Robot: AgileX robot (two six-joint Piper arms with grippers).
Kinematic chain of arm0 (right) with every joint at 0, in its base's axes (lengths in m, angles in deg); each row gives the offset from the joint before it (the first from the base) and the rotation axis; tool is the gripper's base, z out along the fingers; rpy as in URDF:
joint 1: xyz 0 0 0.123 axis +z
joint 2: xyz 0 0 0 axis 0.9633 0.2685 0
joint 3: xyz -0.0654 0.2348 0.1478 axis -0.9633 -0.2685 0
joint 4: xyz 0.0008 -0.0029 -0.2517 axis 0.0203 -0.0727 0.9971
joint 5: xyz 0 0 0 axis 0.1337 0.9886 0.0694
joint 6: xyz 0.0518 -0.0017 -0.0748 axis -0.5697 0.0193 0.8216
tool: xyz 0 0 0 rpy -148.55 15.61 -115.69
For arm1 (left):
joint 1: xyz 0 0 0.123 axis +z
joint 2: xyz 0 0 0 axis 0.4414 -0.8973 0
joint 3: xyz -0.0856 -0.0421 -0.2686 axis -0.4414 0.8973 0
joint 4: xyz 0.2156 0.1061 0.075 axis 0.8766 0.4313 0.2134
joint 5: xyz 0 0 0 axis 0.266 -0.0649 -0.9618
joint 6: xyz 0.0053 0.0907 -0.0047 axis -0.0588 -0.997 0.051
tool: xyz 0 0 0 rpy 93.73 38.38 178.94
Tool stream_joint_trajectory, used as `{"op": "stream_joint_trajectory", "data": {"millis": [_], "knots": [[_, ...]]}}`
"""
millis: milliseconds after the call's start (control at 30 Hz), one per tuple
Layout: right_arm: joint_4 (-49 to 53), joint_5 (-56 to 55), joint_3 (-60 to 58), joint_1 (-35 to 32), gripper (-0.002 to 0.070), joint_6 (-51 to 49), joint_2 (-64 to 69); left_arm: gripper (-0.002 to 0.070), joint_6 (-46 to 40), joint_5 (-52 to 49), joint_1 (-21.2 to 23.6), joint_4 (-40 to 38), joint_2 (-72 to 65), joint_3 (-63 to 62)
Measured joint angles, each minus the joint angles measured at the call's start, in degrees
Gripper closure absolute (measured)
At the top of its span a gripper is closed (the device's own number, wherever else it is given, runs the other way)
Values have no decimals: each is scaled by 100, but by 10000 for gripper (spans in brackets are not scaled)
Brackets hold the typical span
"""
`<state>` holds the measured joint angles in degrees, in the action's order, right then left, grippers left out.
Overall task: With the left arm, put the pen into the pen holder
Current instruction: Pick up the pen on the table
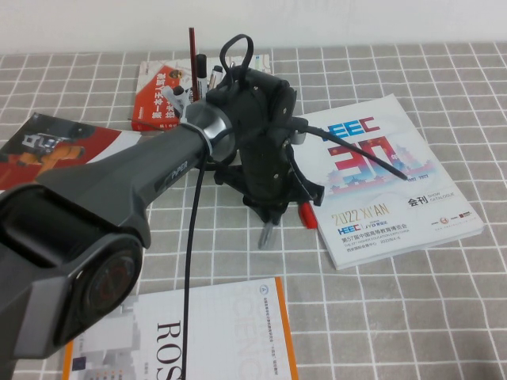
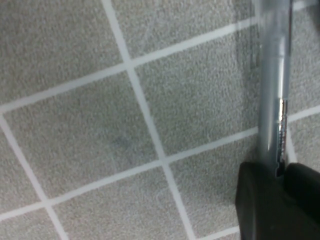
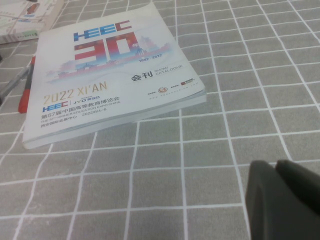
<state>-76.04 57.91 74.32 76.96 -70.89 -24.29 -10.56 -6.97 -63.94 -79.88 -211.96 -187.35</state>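
- Closest to the high camera is the left arm point(image 1: 119, 198), a big dark shape reaching up across the table point(image 1: 444, 317) to its wrist.
- Left gripper point(image 1: 269, 218) hangs low over the cloth beside the catalogue point(image 1: 396, 170); the wrist view shows dark fingertips point(image 2: 260, 200) clamped on the pen point(image 2: 272, 75).
- Pen is held over the checked cloth in that gripper, its grey end point(image 1: 268, 235) poking out below; a red pen point(image 1: 305, 214) sits just beside it.
- Handling call: slim, stiff, light, probably smooth and prone to roll or pivot, so a pinch across the barrel near the middle looks the safest hold.
- Pen holder point(image 1: 207, 89) stands behind the arm, mostly hidden, with pens already sticking up from it.
- Right gripper point(image 3: 287, 200) hovers over bare cloth near the catalogue's corner, nothing visible between its fingers.
- Count: 1 grey pen, 1 red pen lying flat, 1 holder, 4 books or catalogues, 2 grippers.
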Motion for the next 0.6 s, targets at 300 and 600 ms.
{"op": "stream_joint_trajectory", "data": {"millis": [300, 600], "knots": [[0, 0, 0, 0, 691, 0, 0, 627, -470, -179, 0, 41, 177, 11], [0, 0, 0, 0, 692, 0, 0, 629, -741, -158, 0, 41, 1377, 378]]}}
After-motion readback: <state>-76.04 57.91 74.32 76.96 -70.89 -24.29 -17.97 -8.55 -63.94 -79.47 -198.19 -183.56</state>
